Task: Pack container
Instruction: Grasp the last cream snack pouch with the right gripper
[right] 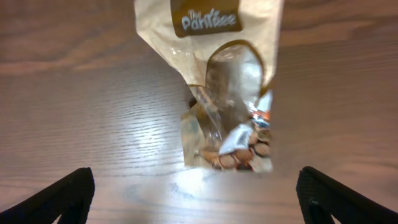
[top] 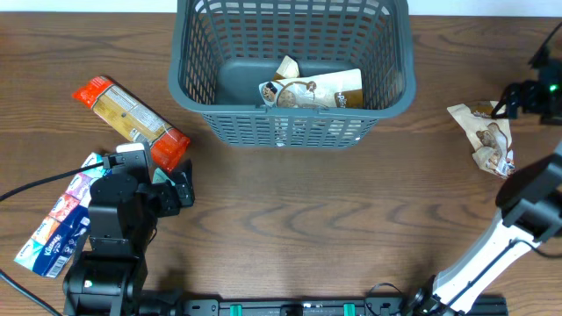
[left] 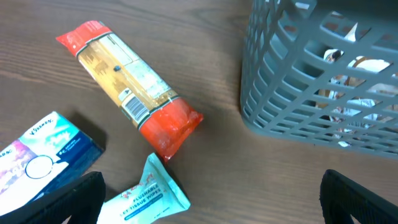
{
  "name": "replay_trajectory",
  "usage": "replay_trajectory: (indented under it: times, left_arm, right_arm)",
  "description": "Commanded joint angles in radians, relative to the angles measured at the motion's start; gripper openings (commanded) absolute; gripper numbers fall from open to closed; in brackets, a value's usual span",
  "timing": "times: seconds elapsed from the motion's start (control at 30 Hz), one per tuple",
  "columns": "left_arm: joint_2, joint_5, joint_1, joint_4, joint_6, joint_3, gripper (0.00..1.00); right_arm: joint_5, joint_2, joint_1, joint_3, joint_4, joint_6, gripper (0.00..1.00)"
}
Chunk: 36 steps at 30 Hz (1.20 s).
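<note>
Packing stood partway: the basket [top: 294, 123] sat far centre with one bag [top: 312, 90] inside. The right gripper [right: 199, 196], jaws spread wide, hung over a snack pouch [right: 224, 106]; next it likely needed to descend and pinch it. The left gripper [left: 214, 202] gaped wide near a pasta pack [left: 130, 93].

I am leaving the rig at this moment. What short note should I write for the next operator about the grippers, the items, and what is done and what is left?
Left gripper: open, holding nothing, above the table near the left-side packs.
Right gripper: open, holding nothing, with the table pouch just ahead of its fingers.
Done: one beige pouch lies inside the container.
Left: the table pouch, right of the container. Probably also the orange-ended pack, the blue tissue pack and the teal wipes pack, all on the table to the left.
</note>
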Motion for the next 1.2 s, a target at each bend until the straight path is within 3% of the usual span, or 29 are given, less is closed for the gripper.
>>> replay_trajectory:
  times: [0.0, 0.4, 0.97, 1.1, 1.17]
  left_arm:
    - [-0.002, -0.009, 0.004, 0.013, -0.013, 0.021, 0.99]
    - [-0.002, -0.01, 0.004, 0.02, -0.012, 0.021, 0.99]
    - [-0.002, -0.047, 0.004, 0.043, -0.013, 0.021, 0.99]
    - [-0.002, -0.047, 0.004, 0.043, -0.013, 0.021, 0.98]
    - [-0.002, -0.047, 0.004, 0.042, -0.012, 0.021, 0.99]
  right_arm:
    - [-0.019, 0.057, -0.004, 0.0, 0.008, -0.03, 0.95]
    - [-0.025, 0.127, -0.004, -0.05, 0.08, -0.132, 0.96]
    - [0.116, 0.127, 0.019, -0.377, 0.35, -0.034, 0.94]
    - [0.115, 0.127, 0.026, -0.409, 0.388, -0.034, 0.89]
    - [0.104, 0.127, 0.032, -0.414, 0.395, -0.035, 0.77]
